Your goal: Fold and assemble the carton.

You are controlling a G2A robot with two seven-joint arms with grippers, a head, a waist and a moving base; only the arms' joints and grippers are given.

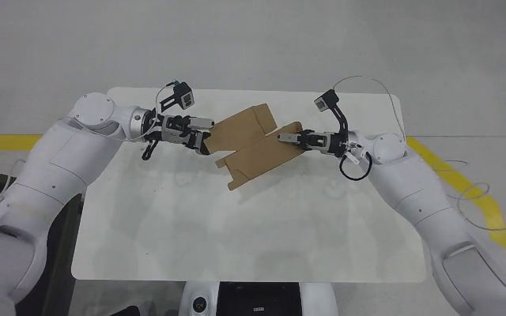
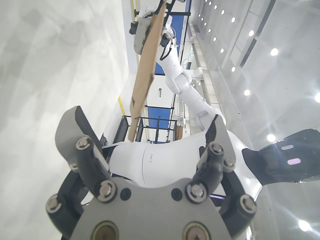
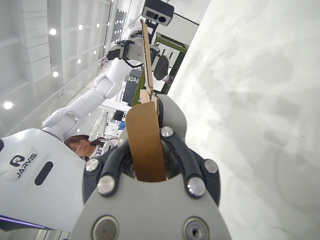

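While aloft in right hand (image 1: 282, 136), carton (image 1: 253, 146) over table (image 1: 237, 237).

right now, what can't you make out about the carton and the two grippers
- Top view: whether the left gripper touches the carton; the contact is too small to see.
- Left wrist view: the carton is edge-on, so its faces and folds are hidden.
- Right wrist view: a carton flap covers one finger of the right gripper.
- Top view: the carton hides the table under it.
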